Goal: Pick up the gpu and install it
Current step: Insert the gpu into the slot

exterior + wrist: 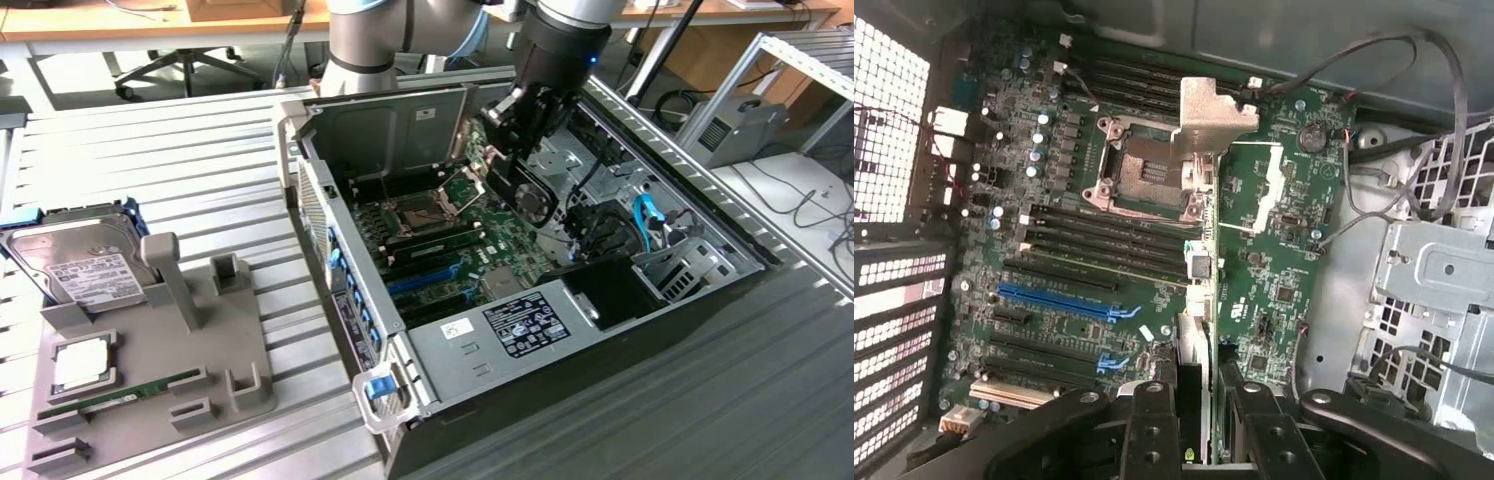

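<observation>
Gpu (534,200) was held pinched in gripper (518,135), edge-down, above motherboard (501,250) inside case (441,345). Pickup was judged done and the install step in hand. Card edge needed to be lined up over a slot (1054,300) for seating.

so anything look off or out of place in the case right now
Nothing looks spilled or broken. One thing stands out: the socket plate on the motherboard is flipped up, leaving the socket open. The gpu hangs in the gripper above the board, not yet seated.
</observation>
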Robot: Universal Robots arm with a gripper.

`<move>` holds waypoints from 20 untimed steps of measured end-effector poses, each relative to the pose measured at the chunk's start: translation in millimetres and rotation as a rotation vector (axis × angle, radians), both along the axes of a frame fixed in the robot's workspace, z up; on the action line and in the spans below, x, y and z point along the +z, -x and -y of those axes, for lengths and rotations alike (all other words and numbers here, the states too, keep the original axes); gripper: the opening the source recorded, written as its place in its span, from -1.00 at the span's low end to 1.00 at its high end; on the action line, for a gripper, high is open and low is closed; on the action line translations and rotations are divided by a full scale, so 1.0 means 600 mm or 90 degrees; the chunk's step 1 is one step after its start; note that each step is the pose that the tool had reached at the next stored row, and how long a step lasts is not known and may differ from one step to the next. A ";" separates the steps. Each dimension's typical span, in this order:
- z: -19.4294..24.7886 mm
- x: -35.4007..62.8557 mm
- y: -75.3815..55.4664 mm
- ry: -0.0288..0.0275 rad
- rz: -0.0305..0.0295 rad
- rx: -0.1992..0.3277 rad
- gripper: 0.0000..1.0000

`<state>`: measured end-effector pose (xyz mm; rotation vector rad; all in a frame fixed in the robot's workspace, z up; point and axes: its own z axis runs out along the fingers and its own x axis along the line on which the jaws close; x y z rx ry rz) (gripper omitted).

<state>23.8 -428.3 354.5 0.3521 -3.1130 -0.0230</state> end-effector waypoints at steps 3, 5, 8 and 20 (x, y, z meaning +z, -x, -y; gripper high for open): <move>0.0000 0.000 0.000 0.0000 0.0000 0.011 -0.47; 0.0000 0.000 0.000 0.0000 0.0000 0.018 -0.47; 0.0000 0.000 0.000 0.0000 0.0000 0.030 -0.47; 0.0000 0.000 0.000 0.0000 0.0000 0.079 -0.47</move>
